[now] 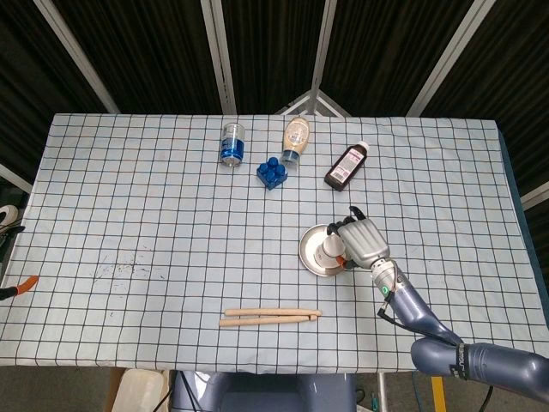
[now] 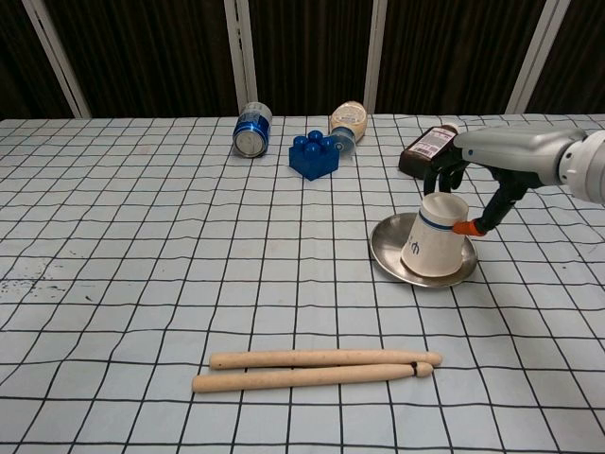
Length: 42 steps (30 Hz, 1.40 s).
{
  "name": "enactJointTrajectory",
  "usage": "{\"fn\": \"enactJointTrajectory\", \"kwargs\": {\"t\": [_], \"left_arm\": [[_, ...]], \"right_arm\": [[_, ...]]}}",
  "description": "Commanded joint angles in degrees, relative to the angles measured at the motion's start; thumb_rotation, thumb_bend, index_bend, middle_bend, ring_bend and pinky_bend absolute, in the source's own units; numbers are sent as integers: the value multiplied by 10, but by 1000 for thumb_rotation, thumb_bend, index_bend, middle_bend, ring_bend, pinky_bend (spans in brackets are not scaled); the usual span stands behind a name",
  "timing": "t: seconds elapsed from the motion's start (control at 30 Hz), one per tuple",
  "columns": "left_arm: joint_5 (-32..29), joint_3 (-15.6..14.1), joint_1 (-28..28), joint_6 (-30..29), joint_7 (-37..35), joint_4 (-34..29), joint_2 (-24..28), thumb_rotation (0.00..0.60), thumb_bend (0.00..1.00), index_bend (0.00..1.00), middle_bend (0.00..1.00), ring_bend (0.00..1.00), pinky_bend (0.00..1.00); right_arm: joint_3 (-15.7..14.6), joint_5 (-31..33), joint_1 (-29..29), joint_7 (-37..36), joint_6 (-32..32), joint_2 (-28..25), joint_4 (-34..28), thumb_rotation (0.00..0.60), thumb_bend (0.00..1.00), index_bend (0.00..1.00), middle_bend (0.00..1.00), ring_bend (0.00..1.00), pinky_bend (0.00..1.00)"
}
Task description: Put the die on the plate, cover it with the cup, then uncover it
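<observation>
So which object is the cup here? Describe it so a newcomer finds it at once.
Look at the right half of the checked tablecloth, at the round metal plate. The cup stands upside down on it, held by the right hand: the only white paper item, with a blue band.

The right hand [image 1: 364, 243] reaches in from the lower right on a grey forearm, palm turned downward, fingers [image 2: 444, 175] curled around the top of an upturned cup [image 2: 434, 248] and gripping it. In the chest view the hand [image 2: 492, 161] comes in level from the right edge. The left hand shows only at the left edge of the head view.
</observation>
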State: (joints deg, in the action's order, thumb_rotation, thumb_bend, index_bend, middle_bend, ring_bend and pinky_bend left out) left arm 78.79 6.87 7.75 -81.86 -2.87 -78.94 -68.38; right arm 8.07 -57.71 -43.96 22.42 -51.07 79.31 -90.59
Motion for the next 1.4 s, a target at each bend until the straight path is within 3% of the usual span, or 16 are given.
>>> {"fn": "enactJointTrajectory", "kwargs": {"t": [0.03,0.57,0.93,1.4], "left_arm": [[-1,1,-1,-1,0,-1,1,600,217,191,0,0,63],[-1,1,-1,-1,-6,1,3,600,217,194,0,0,63],[-1,0,0,1,-2,2,1,600,217,197,0,0,63],[-2,-1,1,3,8,-2,0,600,217,200,0,0,63]], "right_arm": [[0,-12,-1,-15,3,9,13,600,444,511,443,291,86],[15,-25,-24,-39,25,41,61,600,447,516,443,291,86],[18,-25,-22,-48,20,31,82,600,449,521,443,291,87],[-9,-44,11,-58,6,-19,27,600,449,521,443,291,86]]}}
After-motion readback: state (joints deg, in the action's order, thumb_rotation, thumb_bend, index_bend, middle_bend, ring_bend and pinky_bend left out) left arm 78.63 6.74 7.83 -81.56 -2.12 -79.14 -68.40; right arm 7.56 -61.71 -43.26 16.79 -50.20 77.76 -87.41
